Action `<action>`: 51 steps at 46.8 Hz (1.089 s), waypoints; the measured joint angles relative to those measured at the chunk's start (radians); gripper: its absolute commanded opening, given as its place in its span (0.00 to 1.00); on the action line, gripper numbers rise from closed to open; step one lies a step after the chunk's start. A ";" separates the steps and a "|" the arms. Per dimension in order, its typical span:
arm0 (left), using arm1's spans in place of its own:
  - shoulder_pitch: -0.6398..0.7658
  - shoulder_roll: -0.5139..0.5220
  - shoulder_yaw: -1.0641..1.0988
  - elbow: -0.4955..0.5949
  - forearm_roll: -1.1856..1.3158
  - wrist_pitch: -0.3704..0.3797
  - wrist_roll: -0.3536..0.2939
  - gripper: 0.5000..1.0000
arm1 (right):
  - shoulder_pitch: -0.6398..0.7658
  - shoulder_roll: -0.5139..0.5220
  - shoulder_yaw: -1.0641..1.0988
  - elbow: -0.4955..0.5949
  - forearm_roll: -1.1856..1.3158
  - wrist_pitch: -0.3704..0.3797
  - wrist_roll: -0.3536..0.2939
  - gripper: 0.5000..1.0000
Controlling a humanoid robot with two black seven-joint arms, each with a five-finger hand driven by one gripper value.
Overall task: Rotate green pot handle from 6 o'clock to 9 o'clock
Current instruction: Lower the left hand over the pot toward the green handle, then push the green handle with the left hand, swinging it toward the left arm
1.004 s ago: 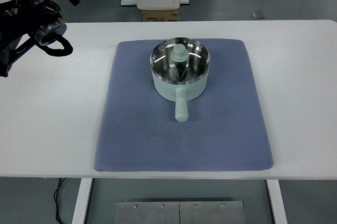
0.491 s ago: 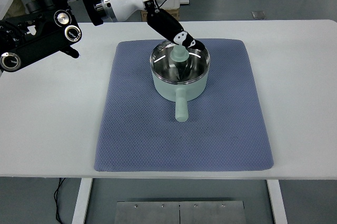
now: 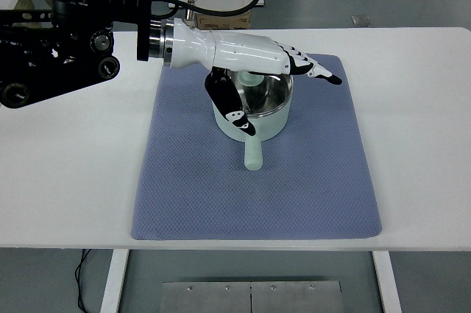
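Observation:
A pale green pot (image 3: 257,121) with a shiny steel inside stands on the blue-grey mat (image 3: 309,180), its lid knob partly showing. Its handle (image 3: 252,155) points toward the near table edge, at about 6 o'clock. My left hand (image 3: 276,92), white with black fingertips, hovers over the pot's rim with fingers spread toward the right and the thumb (image 3: 229,105) hanging down over the pot's left front wall. It holds nothing. Much of the pot is hidden under the palm.
The mat lies on a white table (image 3: 419,107). My black left arm (image 3: 59,48) stretches in over the table's far left. A white box and cardboard carton (image 3: 221,11) stand on the floor behind the table.
My left arm has swung down and to the right, bringing the hand from behind the pot to directly over it, fingers now spread above the rim. The pot has not moved.

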 measured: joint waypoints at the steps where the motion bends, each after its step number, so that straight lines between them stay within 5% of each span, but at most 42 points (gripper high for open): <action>1: -0.008 0.000 0.010 -0.005 0.003 0.000 0.000 1.00 | 0.000 0.000 0.000 0.000 0.000 0.000 0.000 1.00; 18: -0.146 -0.059 0.249 -0.050 0.053 0.000 0.000 1.00 | 0.000 0.000 0.000 0.000 0.000 0.000 0.000 1.00; 51: -0.150 -0.178 0.398 0.040 0.108 0.003 0.000 1.00 | 0.000 0.000 0.000 0.000 0.000 0.000 0.000 1.00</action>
